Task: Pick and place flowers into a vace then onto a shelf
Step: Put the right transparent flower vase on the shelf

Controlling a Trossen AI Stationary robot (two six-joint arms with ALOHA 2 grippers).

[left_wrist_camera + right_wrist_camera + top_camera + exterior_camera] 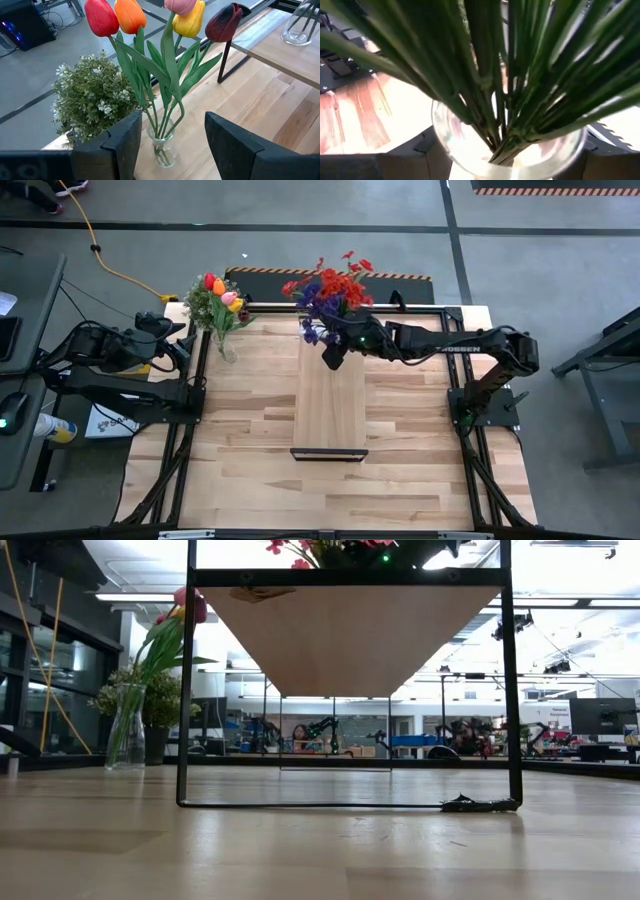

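We see the right gripper (335,352) at upper centre of the high view, its fingers either side of a glass vase (510,145) of red and purple flowers (330,292) on the shelf (330,405); whether it grips, we cannot tell. The left gripper (172,145) hangs open before the tulips (165,20) at upper left

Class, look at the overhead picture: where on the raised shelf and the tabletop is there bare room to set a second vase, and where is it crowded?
Free: the shelf from its middle to its dark front edge, and the tabletop on either side of it. Crowded: the shelf's far end, where the right gripper is at the red and purple bouquet, and the far-left corner with the tulip vase, facing the left gripper.
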